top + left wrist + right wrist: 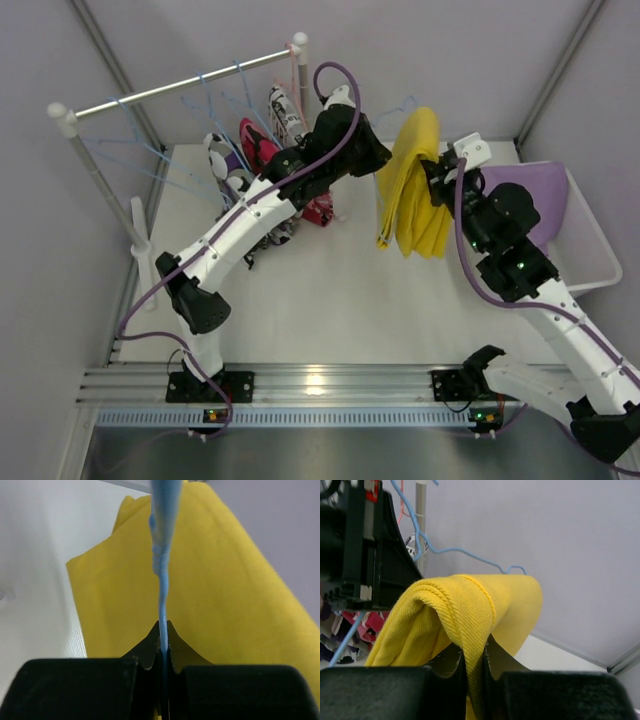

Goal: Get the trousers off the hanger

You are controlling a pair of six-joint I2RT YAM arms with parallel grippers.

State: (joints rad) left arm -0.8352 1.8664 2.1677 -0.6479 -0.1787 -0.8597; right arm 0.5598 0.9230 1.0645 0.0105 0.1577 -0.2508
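Note:
Yellow trousers (415, 185) hang folded over a thin blue wire hanger (470, 555) held above the table, off the rail. My left gripper (372, 150) is shut on the hanger's blue wire (163, 600), the yellow cloth (225, 590) right behind it. A fold of the yellow trousers (470, 610) is pinched between the shut fingers of my right gripper (437, 180). Other printed trousers (250, 150) hang on blue hangers from the rail (180, 85). Lilac-purple trousers (535, 190) lie in the basket.
A white basket (600, 255) stands at the right of the table. The rail's post and foot (140, 250) stand at the left. Grey walls close in behind and at both sides.

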